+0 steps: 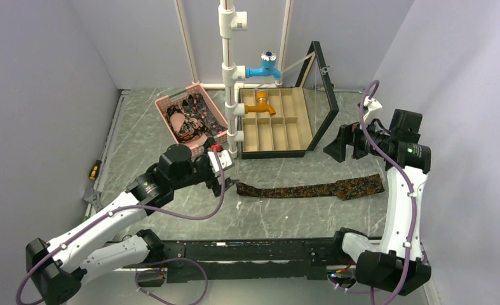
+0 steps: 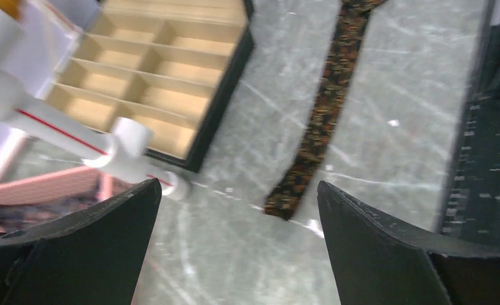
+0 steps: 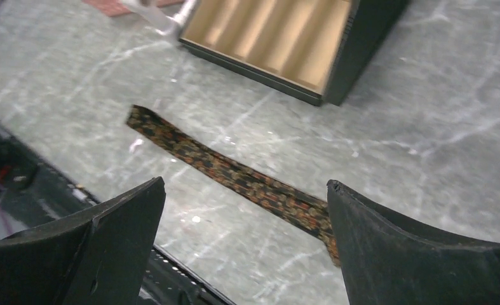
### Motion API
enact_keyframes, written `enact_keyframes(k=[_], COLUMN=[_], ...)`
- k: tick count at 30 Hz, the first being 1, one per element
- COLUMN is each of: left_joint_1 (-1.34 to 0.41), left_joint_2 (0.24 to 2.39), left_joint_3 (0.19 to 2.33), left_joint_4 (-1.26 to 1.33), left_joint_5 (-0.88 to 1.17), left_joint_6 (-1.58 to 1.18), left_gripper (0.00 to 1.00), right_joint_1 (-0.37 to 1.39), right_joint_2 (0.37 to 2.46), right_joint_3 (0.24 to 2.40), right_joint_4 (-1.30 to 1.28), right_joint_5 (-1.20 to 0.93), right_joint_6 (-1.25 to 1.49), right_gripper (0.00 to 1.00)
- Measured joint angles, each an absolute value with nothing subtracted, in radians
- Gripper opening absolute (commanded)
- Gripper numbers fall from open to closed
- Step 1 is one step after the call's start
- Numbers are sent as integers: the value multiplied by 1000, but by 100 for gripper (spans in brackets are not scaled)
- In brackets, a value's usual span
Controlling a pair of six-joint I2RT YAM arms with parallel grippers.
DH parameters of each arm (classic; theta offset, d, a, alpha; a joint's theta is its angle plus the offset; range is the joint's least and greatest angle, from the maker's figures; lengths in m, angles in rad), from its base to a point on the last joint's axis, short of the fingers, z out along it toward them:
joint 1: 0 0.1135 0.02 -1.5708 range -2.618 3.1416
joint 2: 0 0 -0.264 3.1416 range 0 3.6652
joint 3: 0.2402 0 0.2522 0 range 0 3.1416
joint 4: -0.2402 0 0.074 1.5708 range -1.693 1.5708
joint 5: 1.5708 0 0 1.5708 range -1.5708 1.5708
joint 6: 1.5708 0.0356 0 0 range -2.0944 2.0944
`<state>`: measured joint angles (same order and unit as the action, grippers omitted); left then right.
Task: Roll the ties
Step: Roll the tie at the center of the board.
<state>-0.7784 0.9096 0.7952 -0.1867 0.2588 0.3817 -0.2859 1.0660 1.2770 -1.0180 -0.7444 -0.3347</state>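
Marbled tabletop holds a flat tie; left tool and right tool gape, empty.

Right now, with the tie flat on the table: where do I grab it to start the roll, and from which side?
Probably take the tie by its narrow end, from the left at a low slant, left jaws across its width. It lies flat and straight, and that tip sits nearest the open left jaws.
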Motion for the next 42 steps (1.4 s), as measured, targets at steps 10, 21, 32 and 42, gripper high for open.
enact_keyframes(k=[10,21,32,42], left_joint_1=[-663,-672,-674,-612], left_joint_2=[1146,1415,1671,1858], left_joint_3=[632,551,551,515], left_joint_4=[112,630,895,950], left_joint_5=[627,690,797,780], left_joint_6=[-268,-815,-1055,-1104], left_gripper=[99,100,99,100], right_joint_1=[-276,-276,-276,-276], right_joint_2=[1240,1149,1175,1210], right_joint_3=[1215,1209,1213,1258], right_joint_4=[-1101,-1142,-1174,-1191], right_joint_5=[-841,-773,-704,-656], right_joint_6=[-310,-319,-342,-367], right_gripper=[100,100,99,99])
